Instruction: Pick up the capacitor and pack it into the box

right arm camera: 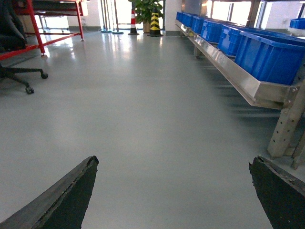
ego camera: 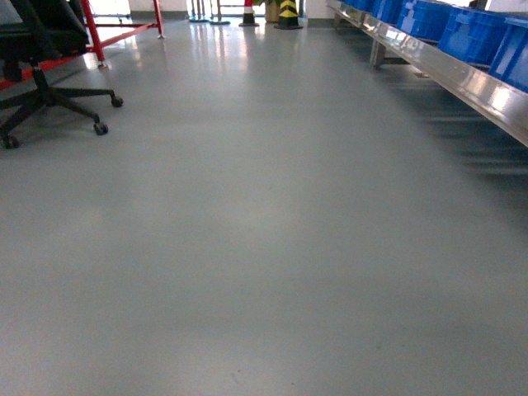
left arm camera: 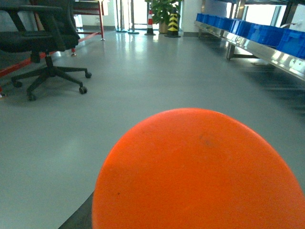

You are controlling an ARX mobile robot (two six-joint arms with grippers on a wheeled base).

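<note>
The right gripper (right arm camera: 174, 191) has its two dark fingers (right arm camera: 66, 195) spread wide apart over bare grey floor (ego camera: 264, 247), holding nothing. The left gripper is partly open, holding the capacitor; one orange dome (left arm camera: 200, 171) fills its view. No box is visible. One black office chair (ego camera: 41, 74) stands at 10 o'clock; blue bins (right arm camera: 267, 57) line the steel shelf (right arm camera: 228, 71) at 2 o'clock, their number unclear.

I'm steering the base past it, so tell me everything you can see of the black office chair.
The office chair is black, with a padded seat, part of a backrest, a central column and a star base whose spokes end in small castors. It stands upright on the grey floor, off to the left, in front of a red metal frame. Its top is cropped in every view. Nothing but the floor visibly touches it.
</note>
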